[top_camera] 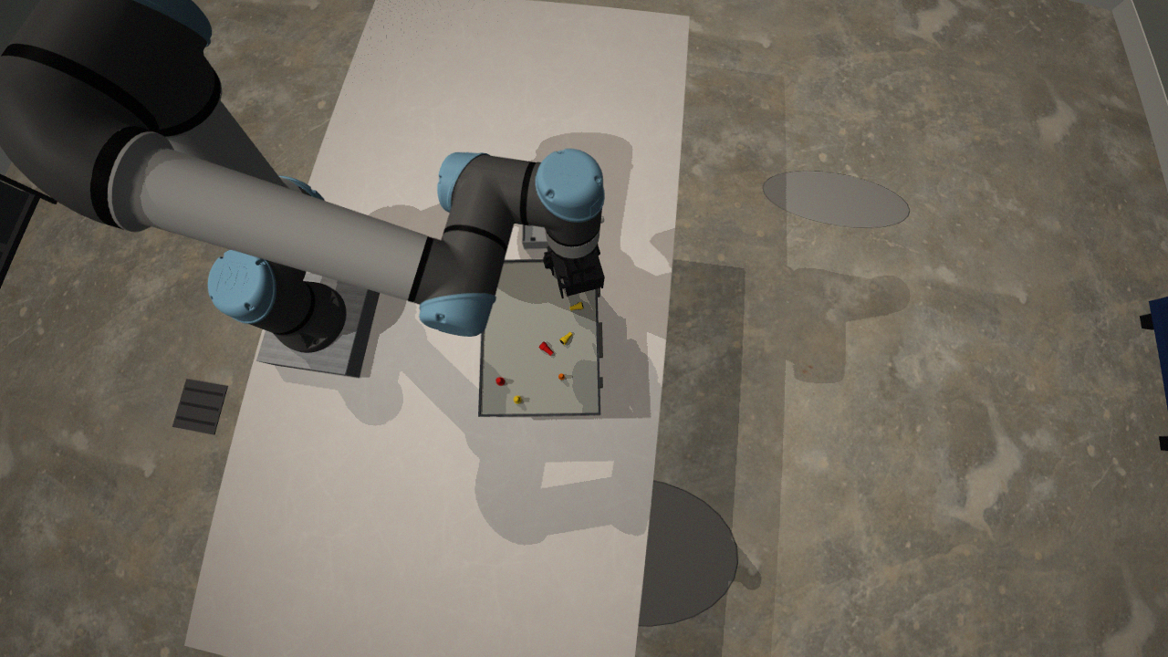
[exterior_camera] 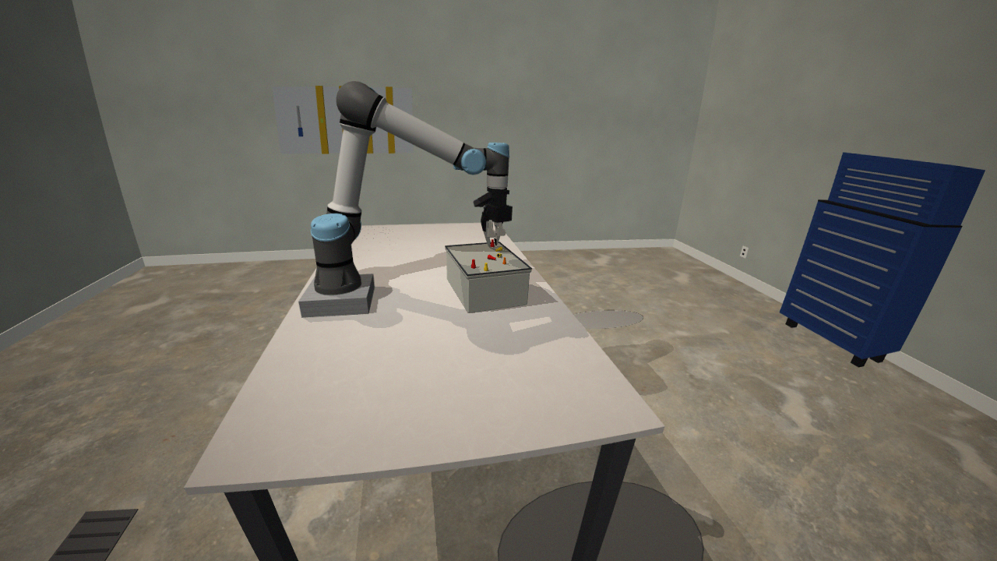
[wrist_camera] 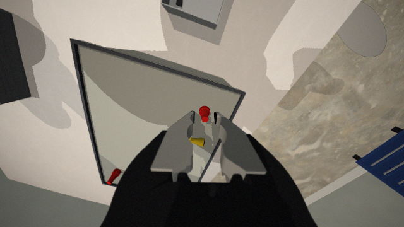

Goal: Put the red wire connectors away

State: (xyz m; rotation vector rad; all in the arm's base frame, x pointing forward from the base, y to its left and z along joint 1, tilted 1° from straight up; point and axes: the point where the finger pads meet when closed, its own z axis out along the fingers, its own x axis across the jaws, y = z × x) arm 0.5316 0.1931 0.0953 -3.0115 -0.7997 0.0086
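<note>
My gripper (exterior_camera: pixel 493 241) (wrist_camera: pixel 204 112) points down over the far right corner of the tool case's lid (top_camera: pixel 510 343) (wrist_camera: pixel 126 79). Its fingers stand partly open. An upright red connector (wrist_camera: pixel 204 111) lies in line with the gap between the fingertips, with space on both sides; nothing is gripped. A second red connector (top_camera: pixel 546 349) (exterior_camera: pixel 491 257) lies on its side mid-lid. A third red connector (top_camera: pixel 499 380) (exterior_camera: pixel 473 264) (wrist_camera: pixel 114 176) stands near the near left corner. The steel junction box (top_camera: pixel 535 237) (wrist_camera: pixel 197 11) is beyond the case; the arm hides part of it, and the wrist view cuts it off.
A yellow connector (top_camera: pixel 576 307) (wrist_camera: pixel 197 142) lies close to the gripper. Another yellow connector (top_camera: pixel 567 337) lies mid-lid. A third yellow connector (top_camera: pixel 517 399) (exterior_camera: pixel 485 266) and an orange connector (top_camera: pixel 561 376) (exterior_camera: pixel 505 260) stand nearer the front. The lid has a raised dark rim.
</note>
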